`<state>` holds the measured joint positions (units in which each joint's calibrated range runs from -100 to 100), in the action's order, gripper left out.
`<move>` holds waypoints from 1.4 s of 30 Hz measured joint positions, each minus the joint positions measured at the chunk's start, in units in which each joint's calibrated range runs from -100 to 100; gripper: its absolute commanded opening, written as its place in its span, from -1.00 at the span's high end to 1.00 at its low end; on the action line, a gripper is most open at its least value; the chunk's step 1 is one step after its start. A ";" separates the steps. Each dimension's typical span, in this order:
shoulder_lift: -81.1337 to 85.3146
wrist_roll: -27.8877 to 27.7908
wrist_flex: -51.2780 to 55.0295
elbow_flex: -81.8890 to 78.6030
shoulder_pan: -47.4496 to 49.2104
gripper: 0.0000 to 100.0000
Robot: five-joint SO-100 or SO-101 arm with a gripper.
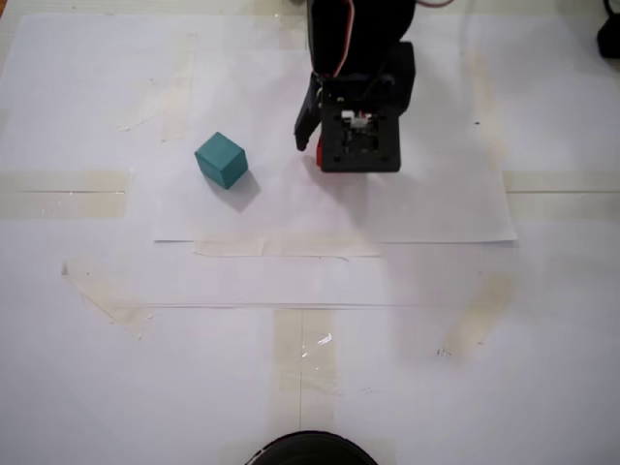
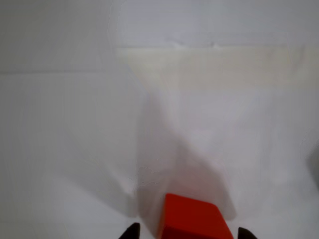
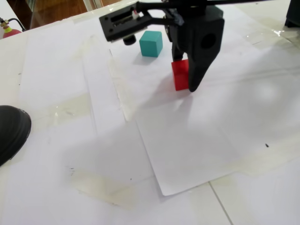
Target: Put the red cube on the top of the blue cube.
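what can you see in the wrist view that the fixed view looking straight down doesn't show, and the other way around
Only the wrist view shows the red cube plainly, a full face of it sitting between the hand's two dark fingertips. Only the downward fixed view shows the blue cube, standing apart to the left of the arm on the white paper. Both show the paper and strips of tape; from above, just a red sliver peeks beside the arm.

Small matte bright red cube point(image 3: 179, 74) upright on the white paper sheet point(image 3: 197, 145), small matte teal cube point(image 1: 222, 160) well apart, nearer the sheet's edge
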<state>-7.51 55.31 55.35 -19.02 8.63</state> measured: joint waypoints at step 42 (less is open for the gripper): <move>0.52 -6.84 15.21 6.69 -8.85 0.73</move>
<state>-6.98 48.47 70.56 -12.34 -0.22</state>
